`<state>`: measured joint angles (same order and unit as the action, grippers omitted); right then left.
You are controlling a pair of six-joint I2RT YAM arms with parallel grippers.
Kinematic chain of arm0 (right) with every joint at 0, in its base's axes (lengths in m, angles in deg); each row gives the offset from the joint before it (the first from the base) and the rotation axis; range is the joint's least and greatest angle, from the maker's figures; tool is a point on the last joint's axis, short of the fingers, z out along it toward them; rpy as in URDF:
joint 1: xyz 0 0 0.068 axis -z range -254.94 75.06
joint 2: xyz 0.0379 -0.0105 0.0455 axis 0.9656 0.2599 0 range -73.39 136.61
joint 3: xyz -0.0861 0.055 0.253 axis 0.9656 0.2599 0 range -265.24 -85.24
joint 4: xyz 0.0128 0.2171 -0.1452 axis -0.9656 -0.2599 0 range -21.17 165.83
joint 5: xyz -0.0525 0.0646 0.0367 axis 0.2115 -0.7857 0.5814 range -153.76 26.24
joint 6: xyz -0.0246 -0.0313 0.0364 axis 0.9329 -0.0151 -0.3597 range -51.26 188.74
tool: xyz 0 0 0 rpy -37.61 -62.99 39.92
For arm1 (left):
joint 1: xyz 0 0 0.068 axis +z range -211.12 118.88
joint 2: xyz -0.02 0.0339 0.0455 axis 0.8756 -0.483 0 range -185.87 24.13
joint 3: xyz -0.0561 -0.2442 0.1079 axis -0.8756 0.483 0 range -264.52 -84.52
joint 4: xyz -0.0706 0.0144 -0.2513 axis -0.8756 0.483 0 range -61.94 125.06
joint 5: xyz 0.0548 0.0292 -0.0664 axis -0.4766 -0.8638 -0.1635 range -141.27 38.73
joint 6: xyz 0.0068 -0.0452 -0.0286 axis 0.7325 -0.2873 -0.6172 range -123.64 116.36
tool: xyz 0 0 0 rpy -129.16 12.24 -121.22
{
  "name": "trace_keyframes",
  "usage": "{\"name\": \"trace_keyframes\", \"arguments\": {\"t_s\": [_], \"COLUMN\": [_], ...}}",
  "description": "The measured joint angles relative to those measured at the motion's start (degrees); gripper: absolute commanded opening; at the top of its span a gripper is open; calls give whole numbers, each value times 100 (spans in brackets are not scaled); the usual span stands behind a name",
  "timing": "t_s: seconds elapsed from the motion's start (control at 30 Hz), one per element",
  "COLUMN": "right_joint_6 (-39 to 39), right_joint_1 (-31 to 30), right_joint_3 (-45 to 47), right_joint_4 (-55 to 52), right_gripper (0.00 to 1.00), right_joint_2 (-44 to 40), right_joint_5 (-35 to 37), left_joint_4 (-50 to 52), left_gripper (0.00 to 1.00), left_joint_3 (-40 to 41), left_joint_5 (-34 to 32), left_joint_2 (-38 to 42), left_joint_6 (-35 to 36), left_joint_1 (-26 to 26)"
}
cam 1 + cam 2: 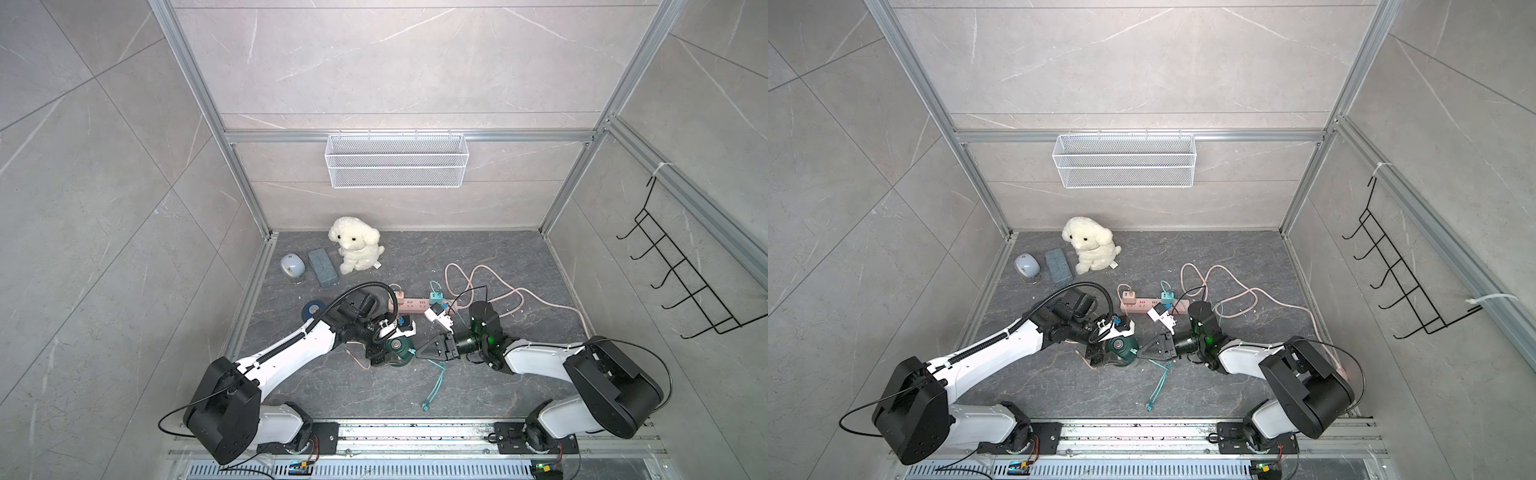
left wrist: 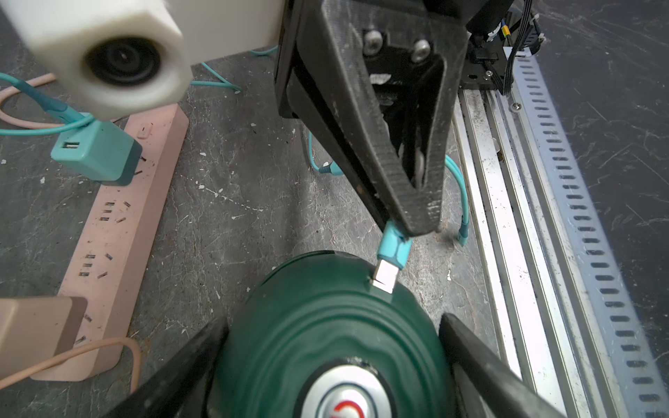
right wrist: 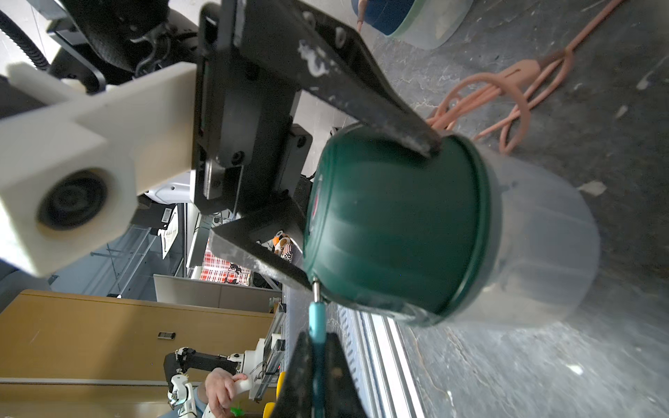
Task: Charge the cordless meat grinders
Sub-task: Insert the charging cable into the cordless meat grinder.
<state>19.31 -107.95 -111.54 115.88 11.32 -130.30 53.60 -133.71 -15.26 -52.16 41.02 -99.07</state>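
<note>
The dark green meat grinder (image 1: 397, 347) (image 2: 307, 289) stands on its clear cup near the front of the floor. My left gripper (image 1: 392, 354) (image 2: 333, 325) is shut on its dome, one finger against each side. My right gripper (image 1: 417, 352) (image 3: 318, 336) is shut on the teal cable's plug (image 2: 392, 248) (image 3: 316, 318). The plug's metal tip touches the grinder's side at a small port. The navy blue meat grinder (image 1: 312, 309) (image 3: 383, 14) stands further left, beyond the left arm, untouched.
A pink power strip (image 1: 411, 305) (image 2: 119, 231) lies behind the grippers with a teal adapter (image 1: 436, 297) and a pink adapter (image 1: 400, 297) plugged in. Loose teal cable (image 1: 436, 378) and pink cord trail on the floor. A plush dog (image 1: 355, 245), pale gadget (image 1: 293, 266) and grey case (image 1: 323, 267) sit at the back left.
</note>
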Motion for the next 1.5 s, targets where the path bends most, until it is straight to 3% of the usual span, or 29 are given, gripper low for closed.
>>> {"name": "trace_keyframes", "arguments": {"t_s": [0.5, 1.5], "right_joint_6": [46, -48], "right_joint_1": [46, 229], "right_joint_3": [-70, -136], "right_joint_4": [-31, 153], "right_gripper": [7, 7], "right_joint_2": [538, 907], "right_joint_5": [-146, -557], "left_joint_4": [31, -404], "left_gripper": [48, 41], "left_joint_3": [-13, 225], "left_joint_5": [-433, -424], "left_joint_2": [-289, -361], "left_joint_6": [-24, -225], "left_joint_1": [-170, -225]}}
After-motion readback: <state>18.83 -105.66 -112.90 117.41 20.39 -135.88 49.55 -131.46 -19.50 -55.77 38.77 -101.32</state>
